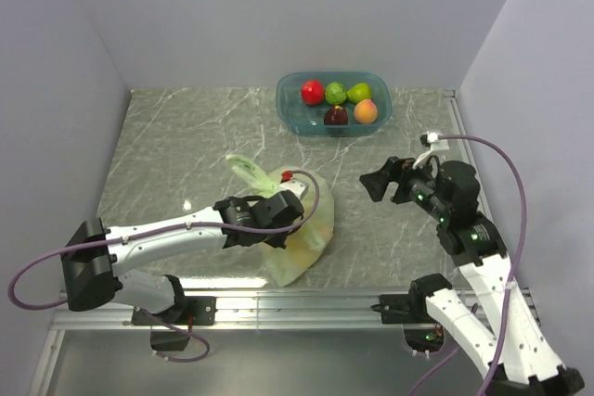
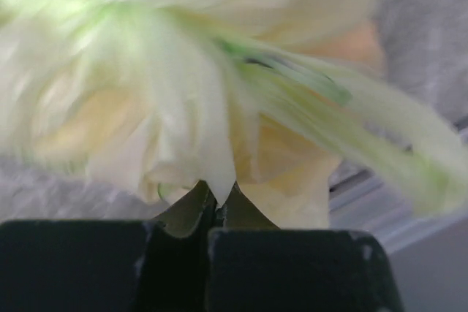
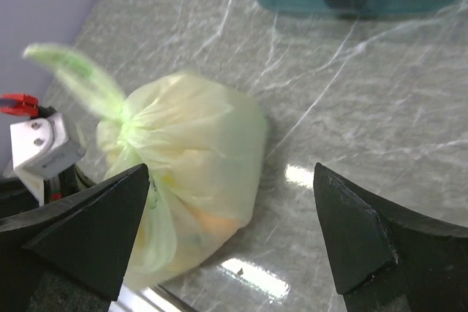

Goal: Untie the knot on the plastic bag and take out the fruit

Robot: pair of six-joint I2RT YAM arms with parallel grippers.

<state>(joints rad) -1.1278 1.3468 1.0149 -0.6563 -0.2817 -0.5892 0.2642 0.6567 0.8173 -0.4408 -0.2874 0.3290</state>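
At the tips of the left end effector [image 2: 217,201], plastic bag [image 1: 299,243], seemingly pinched; right end effector [image 3: 231,173] spread, well apart.

Open worktop [image 1: 186,155] between plastic bag [image 1: 306,234] and teal bowl [image 1: 290,104], and from bag across to right pincer [image 1: 385,187]. Blocked on the bag's left side by left pincer [image 1: 295,199] and its arm [image 1: 158,229]; bounded left, right and rear by walls [image 1: 278,16].

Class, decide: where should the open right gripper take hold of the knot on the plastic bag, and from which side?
Probably grip the loose green tail just above the knot, coming from the plastic bag's right side: it juts out free, and the left gripper pinches plastic on the other side.
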